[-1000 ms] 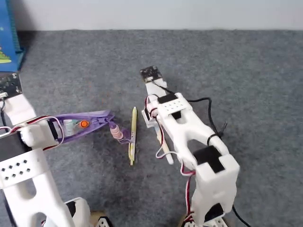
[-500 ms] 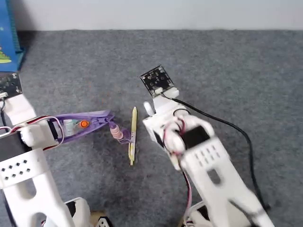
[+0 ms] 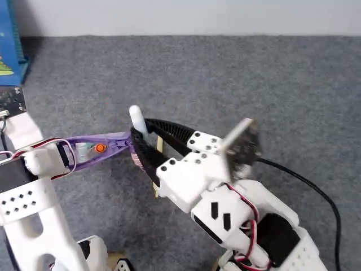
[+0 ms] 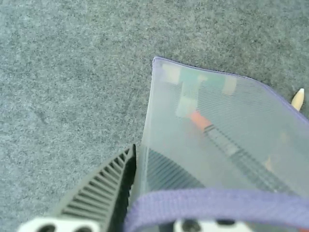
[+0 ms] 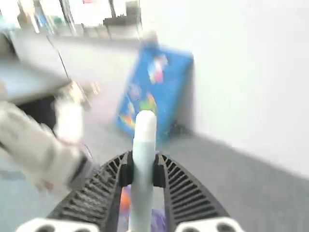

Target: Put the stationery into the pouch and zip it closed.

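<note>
The purple see-through pouch stands on edge on the grey carpet, and my left gripper is shut on its left end. In the left wrist view the pouch's wall rises between the jaws of that gripper, with small items dimly seen inside. My right gripper is shut on a white stick, held just past the pouch's right end. In the right wrist view the white stick is upright in that gripper. A yellow pen lies mostly hidden under the black fingers.
A blue box stands at the far left by the wall, also seen as the blue box in the right wrist view. Open grey carpet stretches across the back and right.
The right arm has lifted off the carpet beside the pen and swung left with the white stick, ending over the pen at the pouch's right end. The left arm and pouch kept still.
</note>
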Controlling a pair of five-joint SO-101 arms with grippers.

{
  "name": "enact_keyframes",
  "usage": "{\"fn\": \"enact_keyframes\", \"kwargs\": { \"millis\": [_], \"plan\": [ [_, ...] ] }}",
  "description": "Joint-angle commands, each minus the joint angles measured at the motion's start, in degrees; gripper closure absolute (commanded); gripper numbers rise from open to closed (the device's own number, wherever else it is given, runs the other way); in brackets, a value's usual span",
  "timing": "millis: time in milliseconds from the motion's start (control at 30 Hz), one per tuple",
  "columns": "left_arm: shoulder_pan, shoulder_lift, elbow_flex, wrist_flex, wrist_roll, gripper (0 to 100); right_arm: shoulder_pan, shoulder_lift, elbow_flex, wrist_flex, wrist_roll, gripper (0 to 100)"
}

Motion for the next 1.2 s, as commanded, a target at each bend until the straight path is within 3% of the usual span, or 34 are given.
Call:
{"fn": "enact_keyframes", "kwargs": {
  "millis": [0, 433, 1167],
  "plan": [
    [-0.6, 0.4, -0.2, -1.1, -0.2, 99, -2.2, -1.0, -3.5, -10.0, -2.9, 99.1],
    [-0.6, 0.4, -0.1, -1.1, -0.2, 99, -3.5, 5.0, 10.1, -47.9, -5.7, 99.1],
    [-0.6, 0.4, 0.4, -1.2, -0.2, 99, -7.3, 32.7, 15.8, -76.3, -5.2, 99.1]
  ]
}}
